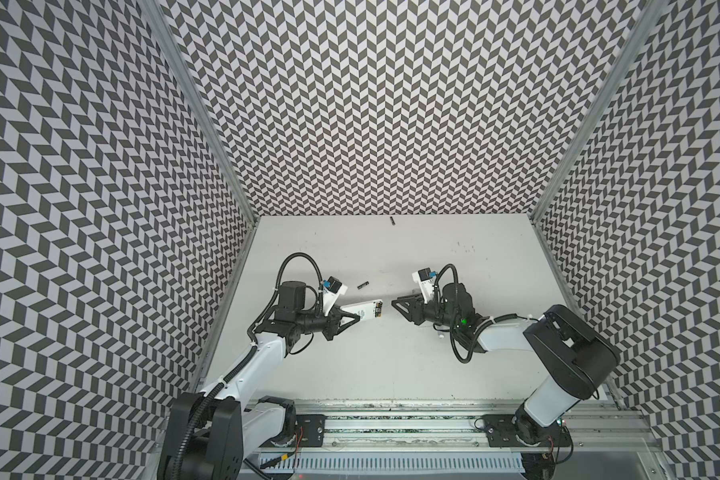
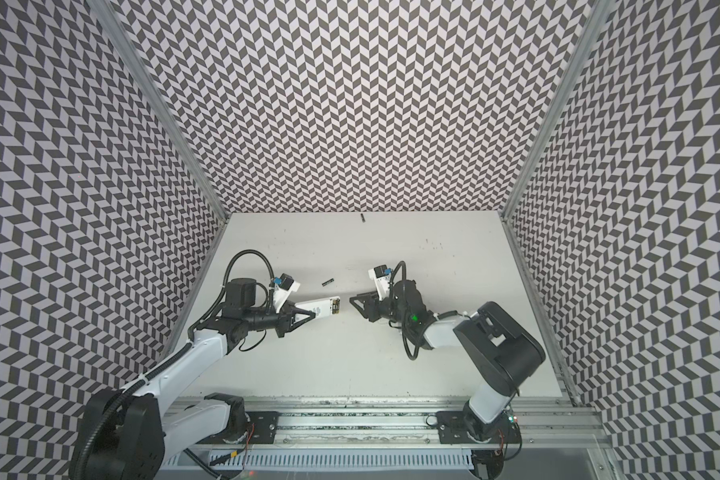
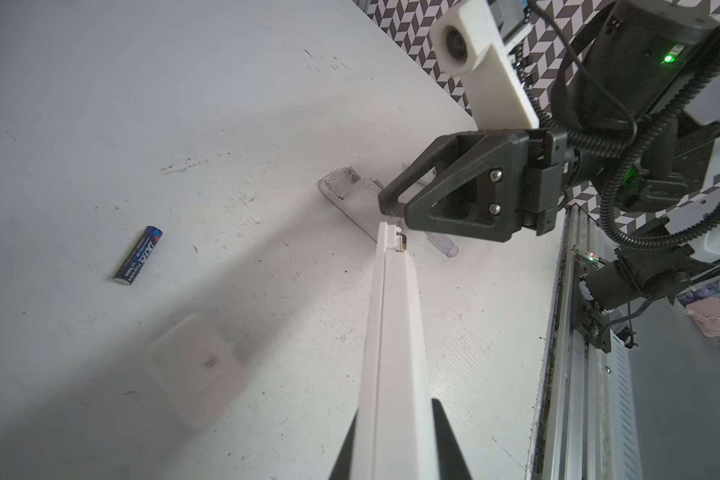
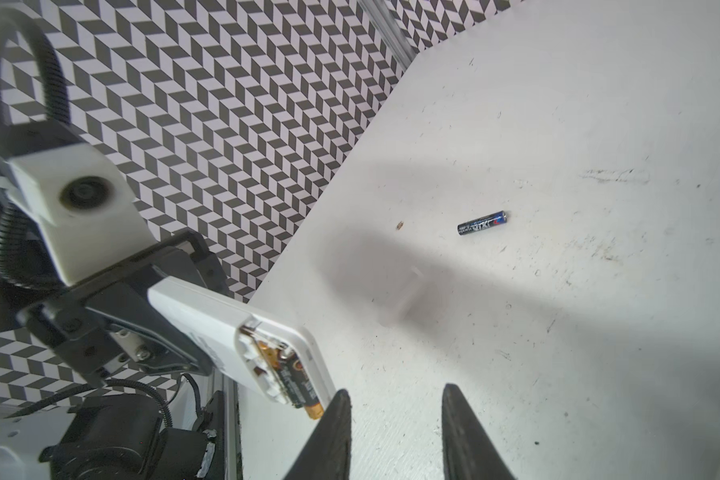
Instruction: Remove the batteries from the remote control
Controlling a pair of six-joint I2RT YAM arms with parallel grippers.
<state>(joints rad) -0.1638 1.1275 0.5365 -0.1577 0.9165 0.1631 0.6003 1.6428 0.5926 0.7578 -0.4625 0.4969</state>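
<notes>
**Desk:** Where is the remote?

**Me:** My left fingers point(image 3: 447, 444) are clamped on the slim white plastic remote control point(image 1: 366, 311). I am holding it above the white counter point(image 1: 391, 365), and in both top views its free end points to three o'clock. The back cover is off at that end.

**Desk:** Any cells inside?

**Me:** I see one seated battery point(image 4: 296, 382) in the open bay. It is a thin black cylinder, and its gold-copper end reaches the remote's end edge.

**Desk:** And your right side?

**Me:** My right fingers point(image 4: 329, 436) stand slightly apart, with a narrow gap and nothing in it. They sit at three o'clock of the open end, just beside it. I cannot tell whether a tip touches the copper end.

**Desk:** Anything lying out?

**Me:** A loose battery point(image 1: 363, 285) lies flat on the counter, near the remote's end at eleven o'clock. It has a dark body, a blue band at one end and white lettering. A small dark cylinder point(image 1: 391, 221) lies at twelve o'clock, at the counter's far edge. It looks like another battery, but it is too small for me to be sure.
</notes>
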